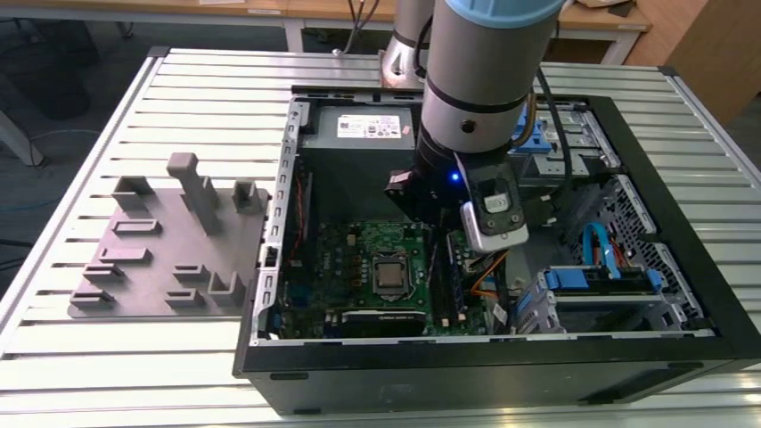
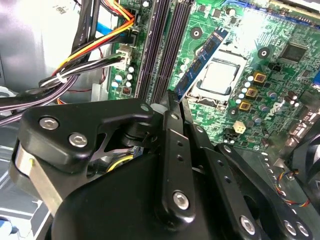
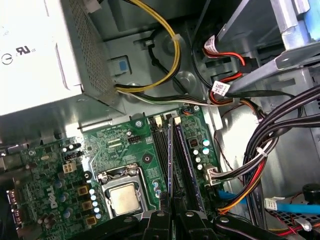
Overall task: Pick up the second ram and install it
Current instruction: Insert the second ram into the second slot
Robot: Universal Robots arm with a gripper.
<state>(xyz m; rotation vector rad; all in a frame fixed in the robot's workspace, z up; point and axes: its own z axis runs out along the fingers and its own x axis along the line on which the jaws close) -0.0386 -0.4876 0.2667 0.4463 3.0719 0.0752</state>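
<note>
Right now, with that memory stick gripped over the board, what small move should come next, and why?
Probably turn the wrist a little first, to line the stick up with the slots: the gripper is shut on the second ram, which hangs edge-on at an angle to the long slots of the motherboard, apparently not seated yet.

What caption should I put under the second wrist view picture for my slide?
The tool holds the ram above the motherboard, near the processor.

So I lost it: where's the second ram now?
In both wrist views the second ram sits clamped in the hand, over the memory slots beside the processor socket.
</note>
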